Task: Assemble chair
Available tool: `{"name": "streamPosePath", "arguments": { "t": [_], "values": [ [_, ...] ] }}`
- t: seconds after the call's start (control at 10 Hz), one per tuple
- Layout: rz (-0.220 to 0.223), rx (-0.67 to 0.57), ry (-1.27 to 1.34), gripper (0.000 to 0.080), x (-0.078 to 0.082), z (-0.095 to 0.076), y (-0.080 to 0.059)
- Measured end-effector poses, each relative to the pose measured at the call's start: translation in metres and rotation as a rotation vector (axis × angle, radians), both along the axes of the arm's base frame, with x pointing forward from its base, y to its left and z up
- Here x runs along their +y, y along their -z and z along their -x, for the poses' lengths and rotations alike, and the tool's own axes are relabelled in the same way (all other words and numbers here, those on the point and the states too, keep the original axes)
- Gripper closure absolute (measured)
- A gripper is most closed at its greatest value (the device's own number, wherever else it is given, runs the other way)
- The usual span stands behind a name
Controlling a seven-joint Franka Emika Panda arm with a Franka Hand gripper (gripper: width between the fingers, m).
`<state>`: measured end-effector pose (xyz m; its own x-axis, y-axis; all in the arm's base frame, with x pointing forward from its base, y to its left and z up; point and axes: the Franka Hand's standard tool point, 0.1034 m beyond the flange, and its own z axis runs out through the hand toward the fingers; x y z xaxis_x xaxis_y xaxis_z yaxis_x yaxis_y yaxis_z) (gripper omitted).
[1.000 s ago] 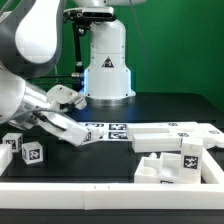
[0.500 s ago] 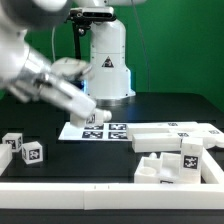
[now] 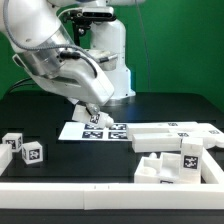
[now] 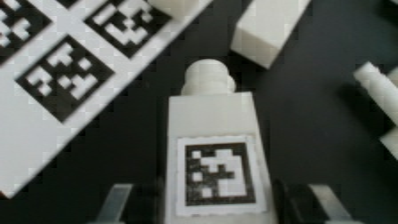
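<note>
One chair leg [image 4: 215, 150], a chunky white bar with a square black-and-white tag on its upper face and a rounded peg [image 4: 208, 72] at its far end, sits lengthwise between my jaws. The jaws stand partly closed and grip the leg by its two long sides, holding it in the air above the tabletop [image 3: 70, 165]. Below and beside the leg lies the marker board [image 3: 105, 131], flat on the black surface, its printed tags filling one side of the wrist view. Beyond the peg, the wrist view shows a plain white block [image 4: 276, 35] resting on the tabletop; I cannot tell which chair part it is. In the exterior view my arm [image 3: 45, 45] reaches in from the exterior view's left, with the wrist over the marker board. To the exterior view's right of the board lie a flat white panel [image 3: 172, 134] and, nearer the camera, a cluster of blocky white pieces [image 3: 165, 168], one of them bearing a tag. Two small tagged blocks [image 3: 33, 153] stand well apart from these at the exterior view's left. A white border rail [image 3: 90, 193] runs along the side nearest the camera.
</note>
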<state>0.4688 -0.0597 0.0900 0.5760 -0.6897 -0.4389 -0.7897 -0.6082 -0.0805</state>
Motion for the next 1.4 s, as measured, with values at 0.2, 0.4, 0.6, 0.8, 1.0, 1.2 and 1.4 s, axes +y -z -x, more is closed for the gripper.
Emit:
{"name": "streamPosePath", "arguments": {
  "t": [0.2,0.4,0.6,0.8,1.0,1.2,1.4],
  "values": [
    [0.092,-0.077,-0.093,0.0515,0.039,-0.039,-0.042],
    [0.187,-0.209,-0.196,0.0515,0.073,-0.054,-0.058],
    [0.254,-0.301,-0.164,0.0515,0.076,-0.058,-0.054],
    [0.319,-0.392,-0.151,0.0515,0.087,-0.064,-0.053],
    [0.405,-0.514,-0.239,0.0515,0.104,-0.087,-0.061],
    [0.452,-0.626,-0.299,0.0515,0.126,-0.098,-0.061],
    [0.456,-0.662,-0.301,0.0515,0.134,-0.094,-0.055]
  ]
}}
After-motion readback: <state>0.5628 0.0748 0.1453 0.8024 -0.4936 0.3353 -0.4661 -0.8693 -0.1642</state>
